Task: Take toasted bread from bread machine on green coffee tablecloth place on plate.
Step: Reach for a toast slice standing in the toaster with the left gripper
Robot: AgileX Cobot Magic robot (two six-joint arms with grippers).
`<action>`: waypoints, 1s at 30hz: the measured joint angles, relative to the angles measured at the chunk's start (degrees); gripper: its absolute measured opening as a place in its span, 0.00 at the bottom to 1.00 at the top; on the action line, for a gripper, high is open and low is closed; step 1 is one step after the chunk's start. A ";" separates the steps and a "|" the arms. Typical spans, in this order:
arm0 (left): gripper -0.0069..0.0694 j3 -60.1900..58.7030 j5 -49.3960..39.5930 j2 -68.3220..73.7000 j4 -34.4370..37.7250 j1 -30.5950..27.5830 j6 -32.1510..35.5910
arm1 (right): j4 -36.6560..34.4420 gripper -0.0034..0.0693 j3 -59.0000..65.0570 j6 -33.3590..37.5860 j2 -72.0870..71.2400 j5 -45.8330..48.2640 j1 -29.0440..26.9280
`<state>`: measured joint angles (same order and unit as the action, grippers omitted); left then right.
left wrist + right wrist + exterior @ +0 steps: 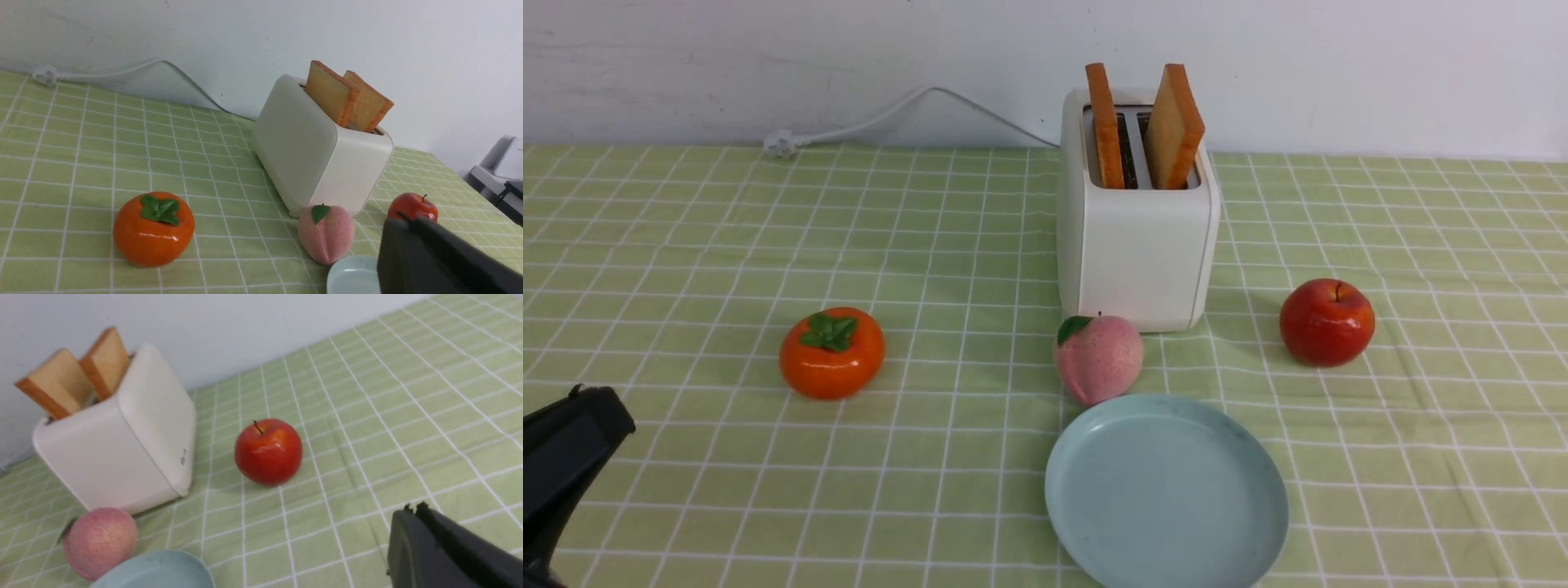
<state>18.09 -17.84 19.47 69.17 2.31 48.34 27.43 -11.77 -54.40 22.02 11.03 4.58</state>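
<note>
The white bread machine [1137,245] stands at the back middle of the green coffee tablecloth [686,245]. Two slices of toasted bread stick up from its slots: the left slice [1104,126] and the right slice [1174,126]. The pale blue plate [1166,492] lies empty in front of it. My left gripper [600,404] is at the lower left, far from the toaster, its jaws closed together and empty [408,220]. My right gripper is out of the front view; in the right wrist view [412,508] its jaws are together, empty, above the cloth.
A pink peach [1098,358] sits between toaster and plate. An orange persimmon [832,352] lies at the left, a red apple [1326,321] at the right of the toaster. The white cord and plug [783,144] run along the back wall.
</note>
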 joint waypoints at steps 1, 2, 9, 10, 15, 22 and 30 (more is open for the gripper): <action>0.07 0.00 -0.32 0.00 0.82 0.00 1.45 | -0.06 0.04 -1.31 0.39 2.40 1.30 0.54; 0.07 0.00 -0.52 0.00 1.57 0.00 2.75 | -0.13 0.04 -2.73 1.24 4.79 2.86 1.28; 0.07 0.00 -0.90 0.13 4.77 0.00 8.65 | -8.90 0.05 -15.66 16.61 20.39 23.59 8.80; 0.07 0.00 -0.90 0.31 5.11 0.00 8.77 | -10.95 0.05 -17.38 19.62 21.92 26.09 9.62; 0.07 0.80 -0.90 4.51 6.94 0.00 8.97 | -22.61 0.05 -24.29 35.49 27.46 33.00 11.86; 0.07 9.03 -2.31 20.91 14.99 0.67 14.55 | -30.48 0.05 -25.58 44.82 25.91 27.19 12.11; 0.07 22.03 6.06 41.72 27.81 14.73 34.73 | -31.16 0.05 -25.58 46.29 17.57 26.34 12.11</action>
<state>40.13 -11.78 61.19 96.98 17.04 83.07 -3.74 -37.35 -8.10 39.59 37.37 16.69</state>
